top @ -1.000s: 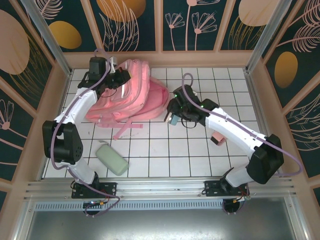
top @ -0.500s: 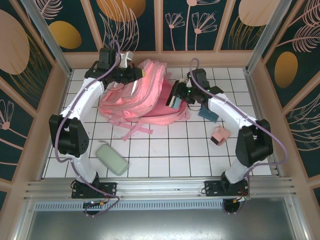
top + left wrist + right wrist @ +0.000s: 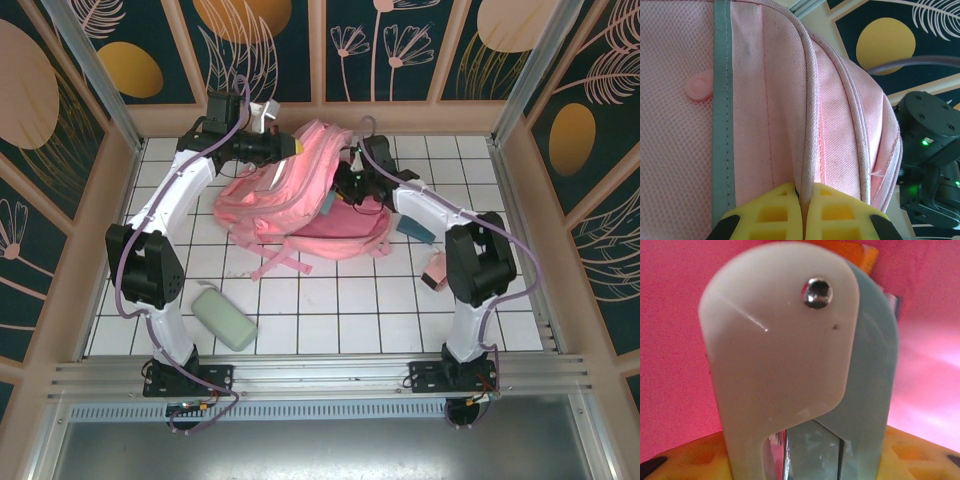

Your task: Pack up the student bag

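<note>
Top view: the pink student bag (image 3: 300,200) lies at 12 o'clock on the counter (image 3: 330,300), between 2 arms. Left wrist: the left fingers (image 3: 775,210) pinch shut on the bag's seam. Right wrist: the right fingers (image 3: 685,462) grip a white-and-blue tool (image 3: 785,355) against pink fabric.

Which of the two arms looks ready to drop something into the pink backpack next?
Right. The right gripper holds a white-and-blue stapler with the pink backpack all around it, probably at the opening. The left gripper is pinching the backpack's edge, so it is busy.
</note>
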{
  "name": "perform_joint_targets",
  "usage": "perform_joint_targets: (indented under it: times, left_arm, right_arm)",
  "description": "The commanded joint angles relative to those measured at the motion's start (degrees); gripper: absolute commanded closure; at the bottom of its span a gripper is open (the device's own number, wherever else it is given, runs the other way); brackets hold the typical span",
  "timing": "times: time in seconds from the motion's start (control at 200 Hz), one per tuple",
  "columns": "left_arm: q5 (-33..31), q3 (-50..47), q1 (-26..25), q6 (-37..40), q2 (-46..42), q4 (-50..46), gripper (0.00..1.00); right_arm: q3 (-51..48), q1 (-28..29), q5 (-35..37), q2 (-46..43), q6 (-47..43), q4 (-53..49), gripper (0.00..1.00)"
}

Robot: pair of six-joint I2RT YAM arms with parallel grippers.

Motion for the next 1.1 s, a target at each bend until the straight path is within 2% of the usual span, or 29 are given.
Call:
perform_joint_targets:
  times: [0.0,0.075,0.145,0.285,0.37,0.445,0.661,0.901,1.096]
  left_arm:
    - [6.9,3.7,-0.6,1.9,-2.3,7.4,1.00]
    - [6.6,3.6,-0.7,2.2,-2.4,7.2,1.00]
    - [6.5,3.3,-0.6,2.3,-2.4,7.2,1.00]
    - [5.7,2.6,-0.7,1.5,-2.2,8.4,1.00]
    - [5.5,2.2,-0.6,0.7,-2.2,9.6,1.00]
    - [5.0,2.2,-0.7,0.6,-2.2,9.6,1.00]
    - [3.6,1.4,-0.6,-0.6,-1.9,11.3,1.00]
    - [1.6,-1.1,0.8,-4.0,-3.4,15.4,1.00]
    - [-1.6,-5.7,2.4,-7.2,-6.5,20.2,1.00]
  right_arm:
    - [4.1,0.4,-3.7,4.5,7.5,8.6,0.54]
    - [4.5,0.8,-6.7,7.3,12.1,14.8,0.52]
    - [6.6,2.0,-6.5,9.4,13.3,17.2,0.48]
    - [12.5,3.4,-5.9,13.9,12.3,14.8,0.35]
    - [12.8,3.5,-4.5,13.9,10.6,13.1,0.25]
    - [12.5,3.4,-3.8,13.2,9.1,11.6,0.20]
    - [10.9,3.3,-3.5,10.6,5.5,9.4,0.14]
    - [1.4,2.3,-2.9,1.8,1.9,12.5,0.15]
    - [-7.4,1.3,-6.7,-6.1,-0.8,15.9,0.19]
